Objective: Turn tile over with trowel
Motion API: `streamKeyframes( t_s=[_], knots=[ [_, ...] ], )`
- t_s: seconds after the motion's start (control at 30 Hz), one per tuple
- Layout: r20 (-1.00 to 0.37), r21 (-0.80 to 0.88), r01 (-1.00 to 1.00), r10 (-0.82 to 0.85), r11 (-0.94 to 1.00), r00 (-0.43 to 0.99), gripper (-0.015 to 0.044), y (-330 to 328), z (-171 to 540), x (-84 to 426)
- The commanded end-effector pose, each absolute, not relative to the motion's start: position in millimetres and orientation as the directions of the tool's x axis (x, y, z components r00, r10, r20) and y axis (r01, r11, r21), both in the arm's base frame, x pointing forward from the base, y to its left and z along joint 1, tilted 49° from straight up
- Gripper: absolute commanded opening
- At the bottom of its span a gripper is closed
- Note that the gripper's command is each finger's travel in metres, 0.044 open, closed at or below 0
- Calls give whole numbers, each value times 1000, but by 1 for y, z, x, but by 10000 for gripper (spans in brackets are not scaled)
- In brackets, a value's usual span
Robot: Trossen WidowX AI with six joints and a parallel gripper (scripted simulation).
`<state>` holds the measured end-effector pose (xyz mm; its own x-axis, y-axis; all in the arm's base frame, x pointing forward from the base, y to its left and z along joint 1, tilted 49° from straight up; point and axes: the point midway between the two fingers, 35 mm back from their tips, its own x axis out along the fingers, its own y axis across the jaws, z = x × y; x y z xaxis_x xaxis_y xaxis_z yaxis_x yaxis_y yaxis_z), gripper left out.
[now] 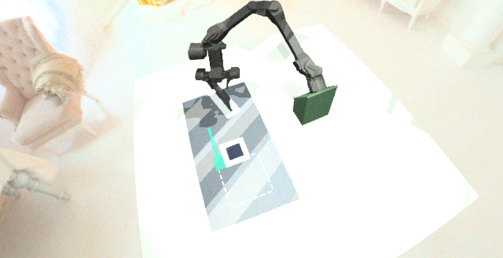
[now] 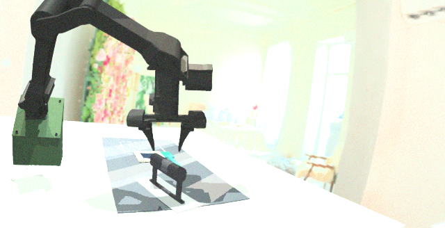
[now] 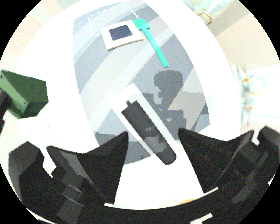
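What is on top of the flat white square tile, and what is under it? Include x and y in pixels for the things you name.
On the tile (image 1: 245, 151) (image 2: 138, 154) (image 3: 123, 43): a dark blue square mark (image 1: 234, 152) (image 2: 146, 156) (image 3: 121, 32). Its underside and the grey-blue mat (image 1: 251, 179) (image 2: 122, 174) (image 3: 93, 65) beneath are covered.

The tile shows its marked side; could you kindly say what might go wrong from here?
The teal tool beside the tile could get nudged during the flip. The tile, mostly outside the dashed outline, might land off target. The open end effector could knock the black handle.
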<state>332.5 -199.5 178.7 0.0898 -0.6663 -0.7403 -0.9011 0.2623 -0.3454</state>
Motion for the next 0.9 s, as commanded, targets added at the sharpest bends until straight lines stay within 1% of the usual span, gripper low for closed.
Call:
streamKeyframes(
  t_s=[0.0, 0.3, 0.6, 0.87],
  knots=[
    [-754, -426, -835, -647, 348, 115, 300, -202, 174, 329],
    [-767, -571, -638, -613, 516, 190, 300, -205, 172, 327],
    [-768, -639, -396, -579, 660, 275, 300, -207, 171, 324],
    [-727, -684, -231, -620, 692, 296, 300, -232, 188, 309]
  ],
)
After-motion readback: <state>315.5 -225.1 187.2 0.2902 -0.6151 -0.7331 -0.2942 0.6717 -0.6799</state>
